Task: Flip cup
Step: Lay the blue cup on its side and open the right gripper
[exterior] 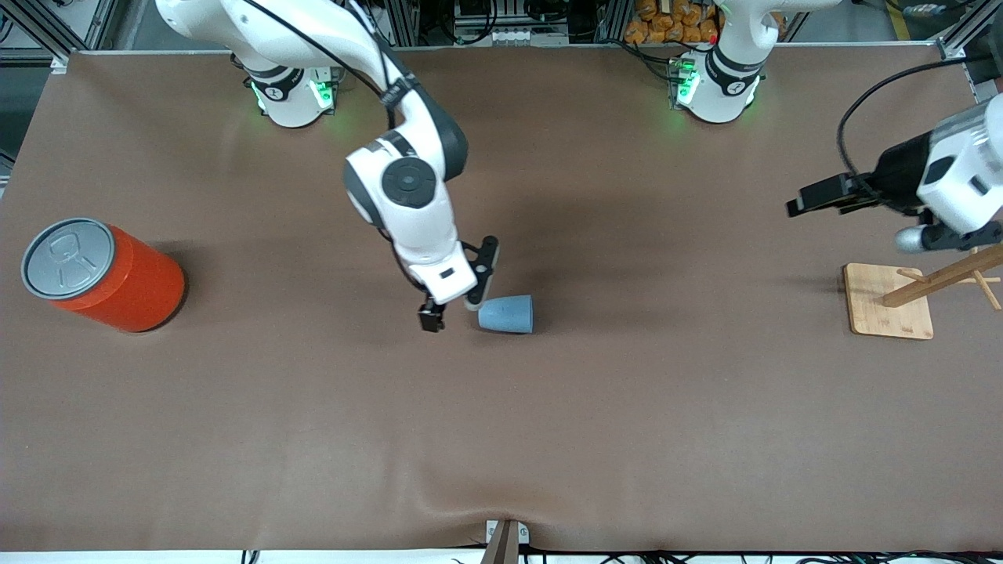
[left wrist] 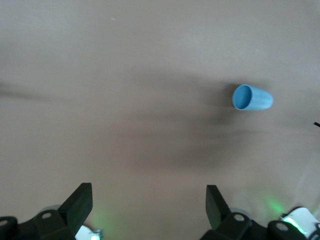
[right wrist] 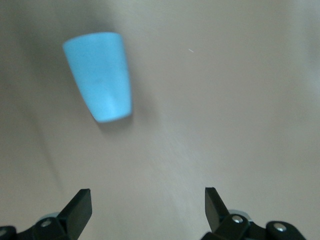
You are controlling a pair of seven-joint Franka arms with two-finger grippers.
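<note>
The cup (exterior: pixel 507 314) is lying on its side mid-desk (exterior: pixel 313 431), mouth facing the left arm's end. The right hand (exterior: pixel 454 309) is hovering just beside it, fingers spread, seemingly not touching. The left hand (left wrist: pixel 147 205) is moving, spread, above the desk's left-arm end.

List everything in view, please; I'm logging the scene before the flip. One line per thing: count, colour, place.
cup: one, light blue, lying on its side mid-table.
can: one, orange with grey pull-tab lid, at the right arm's end of the table.
wooden stand: one, light wood, at the left arm's end.
table: one, brown covering.
right gripper: open, beside the cup, not touching it.
left gripper: open, moving above the wooden stand's end.
</note>
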